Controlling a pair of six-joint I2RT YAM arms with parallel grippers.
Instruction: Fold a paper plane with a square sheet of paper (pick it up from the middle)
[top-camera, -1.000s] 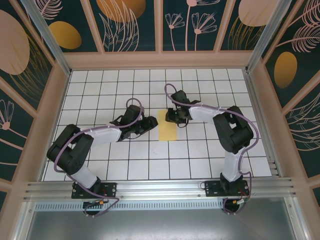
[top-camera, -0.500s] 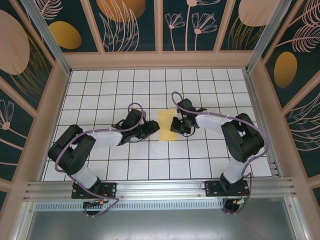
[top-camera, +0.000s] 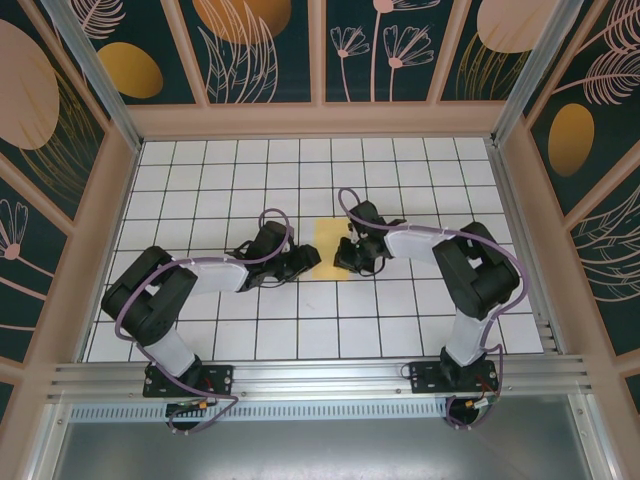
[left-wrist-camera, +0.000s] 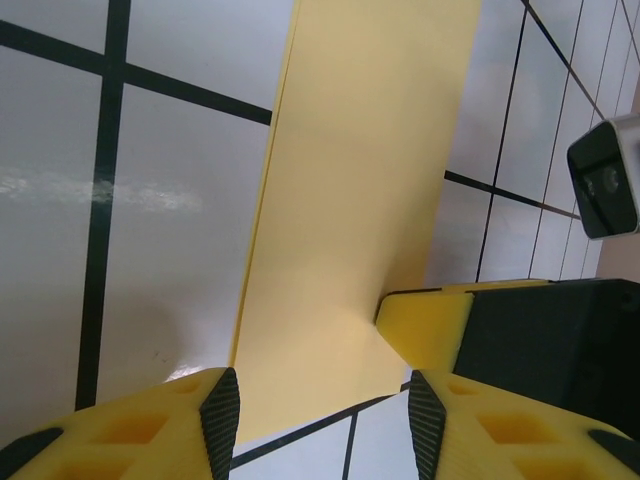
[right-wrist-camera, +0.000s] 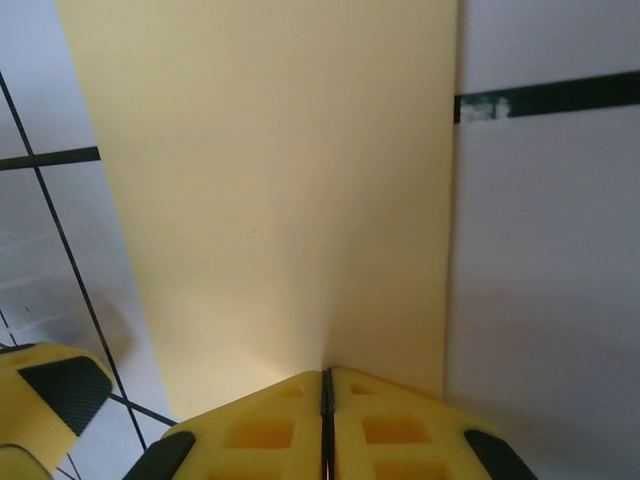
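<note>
We are looking at the yellow sheet of paper (top-camera: 328, 238) lying as a narrow rectangle on the white gridded table (top-camera: 200, 190), near its middle, between the two arms. The right gripper (top-camera: 346, 256) is pressing its fingers together on the sheet, in from its right edge, near one end. In its wrist view the yellow fingertips (right-wrist-camera: 290, 400) are meeting in a thin seam, and the paper (right-wrist-camera: 270, 190) is rising slightly into it. The left gripper (top-camera: 306, 257) is reaching in from the other side with its fingers apart. In its wrist view (a very close one) the end of the paper (left-wrist-camera: 350, 200) is sitting between the fingertips (left-wrist-camera: 218, 405). We cannot tell whether they are touching it. The right gripper's yellow finger (left-wrist-camera: 425, 325) is resting on the paper, in from its far edge.
</note>
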